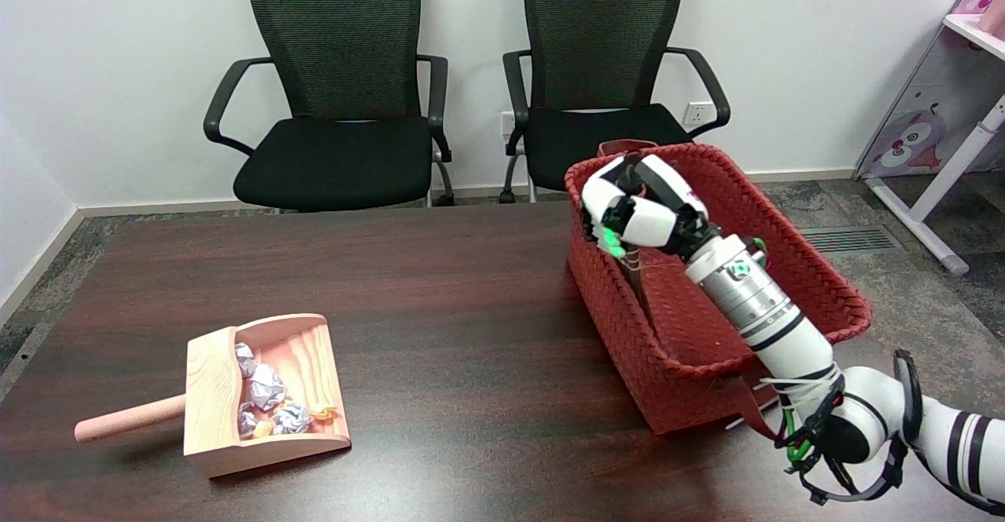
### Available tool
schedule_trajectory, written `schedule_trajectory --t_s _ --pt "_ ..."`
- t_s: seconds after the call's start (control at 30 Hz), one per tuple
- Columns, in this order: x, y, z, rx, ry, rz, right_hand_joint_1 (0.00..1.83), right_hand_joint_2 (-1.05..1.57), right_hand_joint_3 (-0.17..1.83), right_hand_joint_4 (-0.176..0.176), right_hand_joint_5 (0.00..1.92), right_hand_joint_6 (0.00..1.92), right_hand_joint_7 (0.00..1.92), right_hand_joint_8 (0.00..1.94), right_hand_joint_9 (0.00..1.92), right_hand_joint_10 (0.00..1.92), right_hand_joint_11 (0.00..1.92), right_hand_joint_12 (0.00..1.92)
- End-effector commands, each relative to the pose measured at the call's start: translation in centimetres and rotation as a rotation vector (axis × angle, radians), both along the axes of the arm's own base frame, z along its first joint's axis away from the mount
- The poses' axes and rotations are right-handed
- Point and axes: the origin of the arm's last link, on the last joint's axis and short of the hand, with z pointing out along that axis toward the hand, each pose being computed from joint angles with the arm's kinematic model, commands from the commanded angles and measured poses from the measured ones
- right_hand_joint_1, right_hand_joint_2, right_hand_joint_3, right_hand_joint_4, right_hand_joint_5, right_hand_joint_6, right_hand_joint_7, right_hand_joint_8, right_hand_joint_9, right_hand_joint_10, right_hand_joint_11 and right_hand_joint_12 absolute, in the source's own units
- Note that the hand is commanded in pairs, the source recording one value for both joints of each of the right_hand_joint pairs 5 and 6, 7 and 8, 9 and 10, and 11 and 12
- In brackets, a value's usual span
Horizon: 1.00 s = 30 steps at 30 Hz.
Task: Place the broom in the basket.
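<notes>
wooden dustpan (pixel 267 396) holding crumpled paper (pixel 267 386), two chairs (pixel 338 82)

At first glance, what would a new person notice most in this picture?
The eye goes first to the red woven basket at the table's right side, where the right hand reaches in over it, fingers curled around a thin dark broom that stands inside. Next comes the wooden dustpan at the near left of the dark table, holding crumpled paper balls. Two black office chairs stand behind.
</notes>
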Motion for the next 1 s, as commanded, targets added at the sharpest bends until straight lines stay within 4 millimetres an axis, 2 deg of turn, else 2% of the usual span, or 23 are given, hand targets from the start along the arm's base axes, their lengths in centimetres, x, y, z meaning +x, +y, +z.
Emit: schedule_trajectory --t_s 0.03,0.07,0.1,0.13,0.17,0.2,0.23,0.27,0.3,0.37,0.43,0.53,0.6,0.67,0.7,0.73,0.83,1.0 --pt "-0.8 -0.5 -1.8 0.068 0.078 -0.025 0.79 0.73 1.45 0.026 1.87 1.87 1.87 1.87 1.92 1.92 1.92 1.92" --pt "-0.7 -0.5 -1.7 0.065 0.078 -0.024 0.79 0.69 1.44 0.013 1.61 1.61 1.61 1.61 1.87 1.87 1.92 1.92" --pt "-0.7 -0.5 -1.6 0.061 0.077 -0.022 0.8 0.64 1.44 0.015 1.39 1.39 1.39 1.39 1.68 1.68 1.91 1.91" --pt "-0.7 -0.6 -1.6 0.06 0.077 -0.021 0.8 0.58 1.45 0.017 1.26 1.26 1.26 1.26 1.56 1.56 1.79 1.79" --pt "-0.6 -0.6 -1.6 0.059 0.076 -0.02 0.81 0.5 1.44 -0.015 1.05 1.05 1.05 1.05 1.41 1.41 1.67 1.67" --pt "-0.5 -0.6 -1.6 0.058 0.076 -0.016 0.82 0.47 1.43 -0.157 0.94 0.94 0.94 0.94 1.2 1.2 1.56 1.56" --pt "-0.4 -0.6 -1.5 0.057 0.073 -0.008 0.8 0.44 1.4 -0.176 0.88 0.88 0.88 0.88 1.01 1.01 1.48 1.48" --pt "-0.4 -0.6 -1.5 0.056 0.072 -0.004 0.81 0.42 1.38 -0.176 0.77 0.77 0.77 0.77 0.76 0.76 1.31 1.31" --pt "-0.3 -0.6 -1.4 0.053 0.072 0.001 0.81 0.4 1.37 -0.134 0.75 0.75 0.75 0.75 0.69 0.69 1.23 1.23" --pt "-0.3 -0.6 -1.1 0.045 0.07 0.01 0.82 0.36 1.33 -0.077 0.71 0.71 0.71 0.71 0.59 0.59 1.02 1.02" --pt "-0.2 -0.6 -0.8 0.034 0.063 0.018 0.81 0.36 1.3 -0.053 0.67 0.67 0.67 0.67 0.53 0.53 0.89 0.89" --pt "0.4 -0.7 -0.3 0.017 0.055 0.045 0.8 0.37 1.23 -0.059 0.61 0.61 0.61 0.61 0.47 0.47 0.76 0.76" --pt "1.1 -0.8 0.1 0.006 0.052 0.064 0.8 0.38 1.21 -0.079 0.56 0.56 0.56 0.56 0.42 0.42 0.7 0.7" --pt "1.9 -0.8 0.3 0.003 0.052 0.083 0.8 0.42 1.17 -0.112 0.52 0.52 0.52 0.52 0.39 0.39 0.63 0.63" --pt "2.6 -0.8 0.5 0.0 0.05 0.096 0.85 0.47 1.13 -0.165 0.49 0.49 0.49 0.49 0.36 0.36 0.58 0.58" --pt "3.0 -0.8 0.6 -0.001 0.05 0.106 0.79 0.5 1.12 -0.169 0.47 0.47 0.47 0.47 0.35 0.35 0.56 0.56" --pt "4.9 -0.9 1.1 -0.027 0.021 0.165 0.77 0.58 1.1 -0.176 0.44 0.44 0.44 0.44 0.32 0.32 0.49 0.49" --pt "8.0 0.0 3.5 -0.109 -0.064 0.288 0.77 0.66 1.03 -0.176 0.46 0.46 0.46 0.46 0.32 0.32 0.47 0.47"
